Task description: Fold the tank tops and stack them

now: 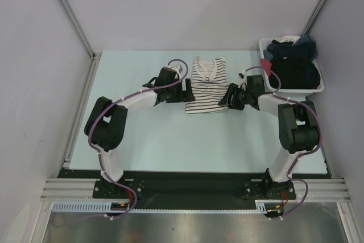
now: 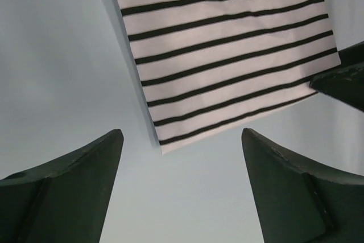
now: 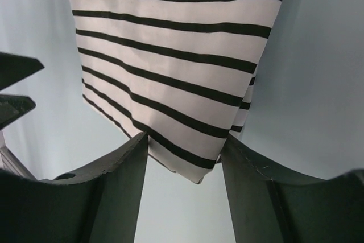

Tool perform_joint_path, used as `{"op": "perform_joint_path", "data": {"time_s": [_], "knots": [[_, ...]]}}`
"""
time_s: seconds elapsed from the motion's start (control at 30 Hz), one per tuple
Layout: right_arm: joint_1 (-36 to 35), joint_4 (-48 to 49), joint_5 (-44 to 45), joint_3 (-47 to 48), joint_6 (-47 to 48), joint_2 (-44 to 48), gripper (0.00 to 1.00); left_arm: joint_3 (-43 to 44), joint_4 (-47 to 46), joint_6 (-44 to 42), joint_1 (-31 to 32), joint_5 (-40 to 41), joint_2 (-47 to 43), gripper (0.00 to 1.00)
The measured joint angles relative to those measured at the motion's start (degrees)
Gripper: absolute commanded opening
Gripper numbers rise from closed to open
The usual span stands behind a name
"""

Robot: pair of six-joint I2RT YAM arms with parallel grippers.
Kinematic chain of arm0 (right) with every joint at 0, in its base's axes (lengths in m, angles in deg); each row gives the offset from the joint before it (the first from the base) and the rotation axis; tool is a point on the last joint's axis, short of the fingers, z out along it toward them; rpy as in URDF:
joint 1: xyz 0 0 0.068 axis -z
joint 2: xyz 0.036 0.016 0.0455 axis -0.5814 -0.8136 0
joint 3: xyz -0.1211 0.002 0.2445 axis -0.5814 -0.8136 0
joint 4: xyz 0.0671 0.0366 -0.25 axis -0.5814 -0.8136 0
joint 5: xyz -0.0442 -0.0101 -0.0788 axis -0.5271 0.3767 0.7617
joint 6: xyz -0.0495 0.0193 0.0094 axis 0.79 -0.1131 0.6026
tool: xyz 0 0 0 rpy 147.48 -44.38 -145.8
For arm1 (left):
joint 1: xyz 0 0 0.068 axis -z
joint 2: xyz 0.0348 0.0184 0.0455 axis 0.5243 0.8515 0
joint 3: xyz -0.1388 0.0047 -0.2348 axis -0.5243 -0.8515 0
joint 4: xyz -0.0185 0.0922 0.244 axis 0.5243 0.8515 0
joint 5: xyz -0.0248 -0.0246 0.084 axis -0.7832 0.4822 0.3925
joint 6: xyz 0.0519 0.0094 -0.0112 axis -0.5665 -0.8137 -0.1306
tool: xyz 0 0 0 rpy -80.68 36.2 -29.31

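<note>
A white tank top with thin black stripes (image 1: 207,85) lies folded flat on the pale table, neckline toward the far side. My left gripper (image 1: 188,90) sits at its left edge, open, with only bare table between the fingers (image 2: 182,135); the top's near left corner (image 2: 165,143) lies just ahead of them. My right gripper (image 1: 230,96) is at the top's near right corner, open, its fingertips either side of that corner (image 3: 196,166), which lies flat and unpinched between them (image 3: 185,138). I cannot pick out a black tank top.
A white basket (image 1: 318,86) at the back right holds a heap of dark garments (image 1: 293,64) with some red and white showing. Grey walls and metal rails bound the table on the left and far sides.
</note>
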Motion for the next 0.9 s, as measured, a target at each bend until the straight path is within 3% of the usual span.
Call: {"op": "perform_joint_path", "data": {"time_s": [0.1,0.13,0.2,0.3,0.57,0.8,0.9], "knots": [[0.0,1.0,-1.2,-0.1,0.0,-0.8,0.48,4.3,0.4,-0.2,0.2,-0.3,3.6,0.9],[0.0,1.1,-1.3,-0.1,0.0,-0.8,0.37,5.6,0.5,-0.2,0.2,-0.6,4.5,0.9],[0.0,1.5,-1.6,-0.1,0.2,-0.8,0.3,8.0,0.8,-0.5,0.5,-1.0,6.1,0.89],[0.0,0.9,-1.5,-0.1,-0.1,-0.7,0.3,11.5,1.1,-0.5,1.4,-1.4,8.2,0.89],[0.1,0.2,-1.5,-6.8,-2.1,1.6,0.54,14.4,1.6,-0.5,2.7,-1.6,10.9,0.88],[0.1,0.4,-2.4,-7.8,-2.3,2.5,0.52,15.8,2.8,-0.5,2.7,-1.1,11.8,0.87],[0.3,0.2,-2.1,-7.8,-2.5,2.5,0.39,16.8,3.3,-0.5,2.7,-1.0,12.4,0.86]]}}
